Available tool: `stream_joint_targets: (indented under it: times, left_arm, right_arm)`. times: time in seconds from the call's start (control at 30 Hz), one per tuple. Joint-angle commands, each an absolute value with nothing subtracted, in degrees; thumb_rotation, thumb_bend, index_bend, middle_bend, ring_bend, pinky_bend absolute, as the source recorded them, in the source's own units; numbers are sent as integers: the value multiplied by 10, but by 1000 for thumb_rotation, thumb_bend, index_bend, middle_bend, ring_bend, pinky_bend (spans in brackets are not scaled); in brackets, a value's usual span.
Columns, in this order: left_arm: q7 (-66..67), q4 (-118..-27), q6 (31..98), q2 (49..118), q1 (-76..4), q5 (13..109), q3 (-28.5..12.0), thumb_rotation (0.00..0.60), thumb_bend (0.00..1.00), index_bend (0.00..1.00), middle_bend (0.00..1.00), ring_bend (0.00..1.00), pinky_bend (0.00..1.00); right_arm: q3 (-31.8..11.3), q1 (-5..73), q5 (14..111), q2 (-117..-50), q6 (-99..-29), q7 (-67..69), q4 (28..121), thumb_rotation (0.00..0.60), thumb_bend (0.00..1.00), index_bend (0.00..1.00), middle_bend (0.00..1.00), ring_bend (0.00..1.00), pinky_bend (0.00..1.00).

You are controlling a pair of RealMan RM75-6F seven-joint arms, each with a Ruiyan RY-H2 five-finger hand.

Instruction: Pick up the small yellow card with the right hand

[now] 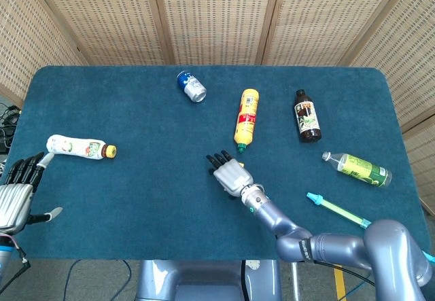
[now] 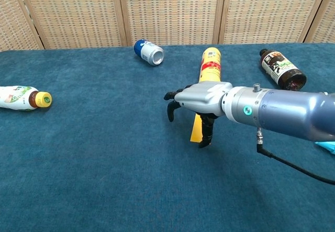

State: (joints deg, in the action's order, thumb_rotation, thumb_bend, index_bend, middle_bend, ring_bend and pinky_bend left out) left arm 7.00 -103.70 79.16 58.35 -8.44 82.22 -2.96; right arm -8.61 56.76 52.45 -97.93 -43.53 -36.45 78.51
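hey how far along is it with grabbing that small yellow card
Done: the right hand has reached the small yellow card near the table's middle. In hand: the chest view shows the card upright between its downward fingers, not yet pinched; whether it has left the cloth is unclear. Left: raising it visibly clear. The left hand waits, open, at the table's edge.

My two hands

My right hand (image 2: 201, 102) reaches forward, palm down, to the small yellow card (image 2: 196, 128) with its mostly open fingers. My left hand (image 1: 19, 191) rests open, fingers spread.
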Motion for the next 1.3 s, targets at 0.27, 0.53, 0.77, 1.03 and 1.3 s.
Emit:
stream_joint_targets:
  times: [0.27,0.53,0.77,1.03,1.3]
  left_arm:
    - [67,-1036,791,583,-86,820,-29,600,0,0,0,0,0]
    - [65,-1035,789,582,-87,818,-29,600,0,0,0,0,0]
    - [65,-1035,787,582,-89,815,-29,600,0,0,0,0,0]
    - [66,-1039,790,581,-88,824,-25,600,0,0,0,0,0]
    - [65,-1043,799,579,-85,835,-21,600,0,0,0,0,0]
  right_arm:
    - [-80,577,528,-994,-439,-358,756,600,136,322,0,0,0]
    - [-75,579,522,-1009,-438,-353,730,600,177,332,0,0,0]
    - [-72,576,536,-1010,-459,-358,716,600,422,334,0,0,0]
    - [-64,549,597,-957,-530,-357,783,600,517,326,0,0,0]
    - [-56,528,617,-933,-541,-339,837,600,421,311,0,0,0]
